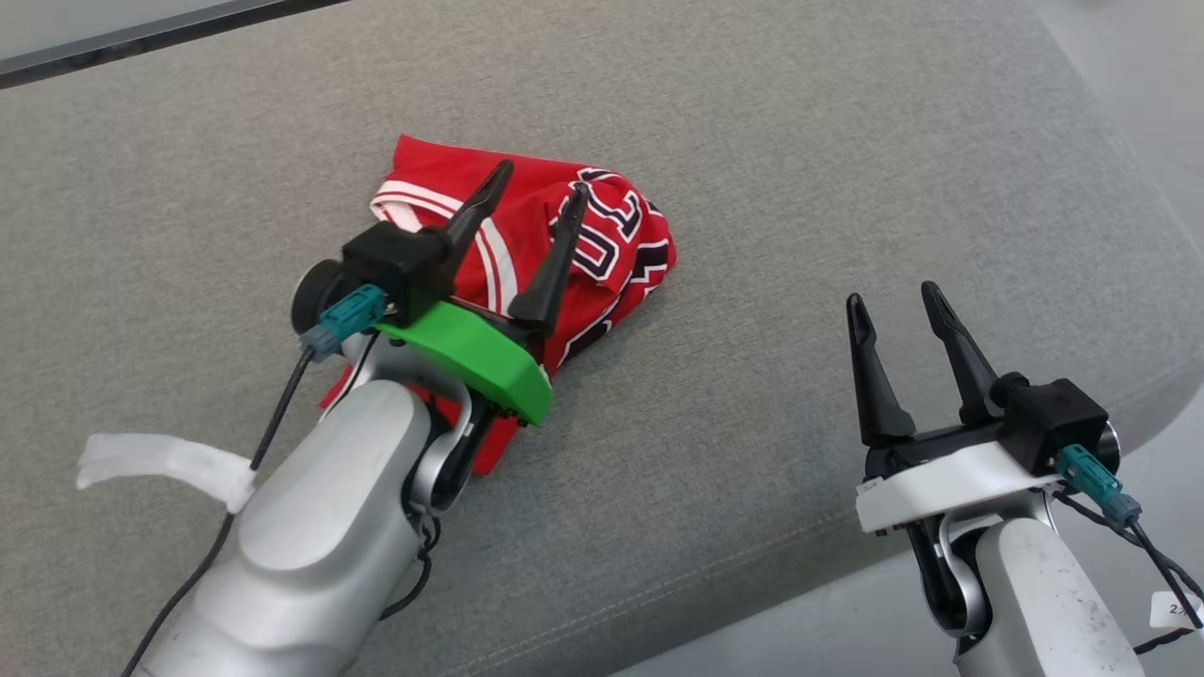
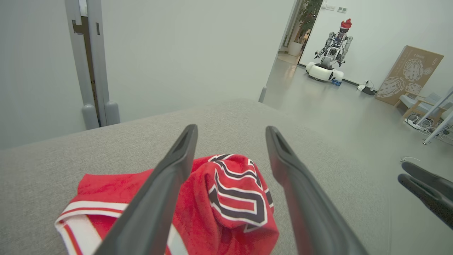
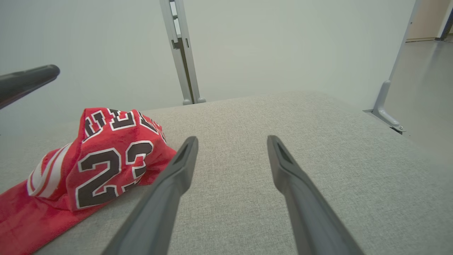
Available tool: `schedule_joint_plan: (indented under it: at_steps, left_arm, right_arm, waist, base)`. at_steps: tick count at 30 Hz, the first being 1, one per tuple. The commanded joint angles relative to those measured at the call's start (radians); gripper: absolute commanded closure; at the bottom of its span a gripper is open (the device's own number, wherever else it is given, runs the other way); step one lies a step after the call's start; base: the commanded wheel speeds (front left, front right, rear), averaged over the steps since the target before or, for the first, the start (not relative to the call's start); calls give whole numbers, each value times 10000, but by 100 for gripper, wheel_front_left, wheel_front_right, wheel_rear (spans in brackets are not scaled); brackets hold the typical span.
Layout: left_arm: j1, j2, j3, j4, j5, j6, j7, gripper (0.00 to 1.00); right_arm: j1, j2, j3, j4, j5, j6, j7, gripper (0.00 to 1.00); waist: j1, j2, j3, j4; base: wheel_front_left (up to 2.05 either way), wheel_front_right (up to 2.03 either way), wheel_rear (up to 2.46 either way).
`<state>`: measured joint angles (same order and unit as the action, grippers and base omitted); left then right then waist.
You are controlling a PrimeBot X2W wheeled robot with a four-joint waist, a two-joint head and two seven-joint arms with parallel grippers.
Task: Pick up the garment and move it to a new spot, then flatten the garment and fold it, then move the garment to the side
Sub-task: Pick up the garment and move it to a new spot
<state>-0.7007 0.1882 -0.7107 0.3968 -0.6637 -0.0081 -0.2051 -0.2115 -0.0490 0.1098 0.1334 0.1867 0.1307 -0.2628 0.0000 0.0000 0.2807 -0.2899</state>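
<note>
The garment [image 1: 611, 244], a red jersey with white and dark trim, lay crumpled in a heap on the grey padded worktop [image 1: 800, 141], towards the robot's left half of it. From the right wrist view the heap [image 3: 106, 159] showed a big dark "23" outlined in white on its near face, with a flat red tail of cloth trailing off towards the lower left corner of that view.

The left gripper [image 1: 543, 179] hung right over the heap, released, its two dark fingers spread wide. Along those fingers [image 2: 170, 184] the bunched lettered part of the jersey [image 2: 230, 198] sat below and between them. I could not tell whether either finger touched the cloth. A green plate [image 1: 470, 357] sat at that wrist.

The right gripper [image 1: 893, 294] stood well apart from the garment, near the worktop's front edge on the robot's right, also released, with only bare grey fabric beyond its fingers [image 3: 300, 198].

Further back in the room, past the worktop, another robot [image 2: 331, 53] stood by a white wall, near a leaning cardboard panel [image 2: 410, 74].
</note>
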Motion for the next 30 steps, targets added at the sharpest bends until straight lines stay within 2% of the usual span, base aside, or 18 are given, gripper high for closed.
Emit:
schedule_joint_plan:
  at_steps: [1, 2, 6, 17, 21, 25, 30]
  left_arm:
    - [262, 229, 187, -274, -43, 179, -100, 0]
    - [262, 229, 187, -274, -43, 179, -100, 0]
    - [868, 767, 698, -963, -220, 747, -196, 0]
    - [3170, 2090, 2723, -2491, -432, 2166, -559, 0]
    - [4032, 2385, 3298, -2832, -346, 2263, -600, 0]
    - [4849, 2532, 3849, -3182, -4, 2013, -589, 0]
    - [5814, 2334, 4443, -3410, 440, 1625, -591, 0]
  right_arm:
    - [-44, -26, -51, 54, -71, 1, -47, 0]
    - [-44, -26, -51, 54, -71, 1, -47, 0]
    - [-23, -26, -89, 152, -235, 1, -47, 0]
    - [268, -28, -90, 555, -502, 1, -47, 0]
    - [445, -28, -97, 654, -519, 1, -46, 0]
    - [622, -26, -157, 688, -568, 1, -46, 0]
    - [943, -26, -219, 738, -592, 1, -46, 0]
  waist:
    - [0, 0, -404, 724]
    - [0, 0, -404, 724]
    - [0, 0, -607, 1229]
    - [0, 0, -1346, 2213]
    - [0, 0, -1631, 2383]
    - [0, 0, -1866, 2527]
    - [0, 0, -2179, 2682]
  base:
    - [0, 0, 0]
    - [0, 0, 0]
    - [0, 0, 0]
    - [0, 0, 0]
    - [0, 0, 0]
    - [0, 0, 0]
    - [0, 0, 0]
